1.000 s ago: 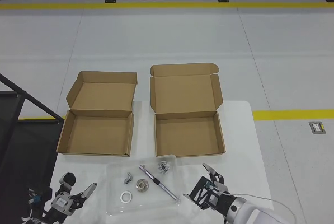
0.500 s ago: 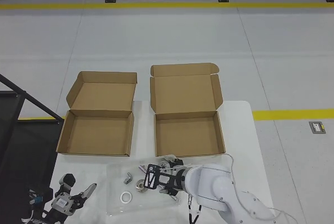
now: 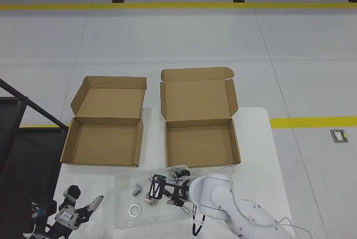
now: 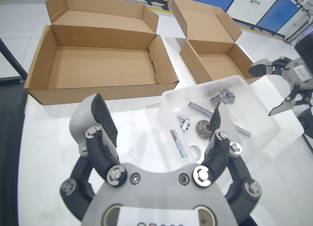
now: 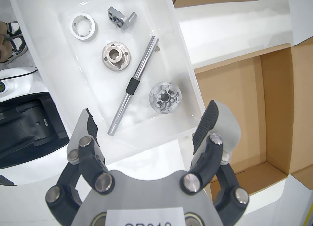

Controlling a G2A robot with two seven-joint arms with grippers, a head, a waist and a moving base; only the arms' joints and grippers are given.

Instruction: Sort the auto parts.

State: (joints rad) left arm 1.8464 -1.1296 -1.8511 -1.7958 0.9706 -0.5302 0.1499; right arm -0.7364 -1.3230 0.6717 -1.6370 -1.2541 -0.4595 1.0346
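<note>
While I watch from above, the right gripper [image 3: 156,190] hangs over the clear tray [image 3: 123,216] with its fingers apart. The left gripper [image 3: 87,202] sits beside the tray, likewise spread.

Through the left wrist, two open cardboard boxes [image 4: 102,65] stand just behind the tray.

Through the right wrist, the rod [image 5: 137,75], flange [image 5: 116,56], ring [image 5: 83,27], bracket [image 5: 119,19] and toothed hub [image 5: 165,97] lie in the tray.

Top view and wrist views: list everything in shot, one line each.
table: 1, white, under everything
cardboard boxes: 2, brown, open, side by side at the far side
bin: 1, clear, between boxes and robot
ring: 1, silver, in bin
bracket: 1, grey, in bin beside ring
flange: 1, dull metal, in bin
rod: 1, silver with black band, in bin
toothed hub: 1, silver, in bin
left gripper: 1, black and silver, open, beside the bin
right gripper: 1, black and silver, open, above the bin
</note>
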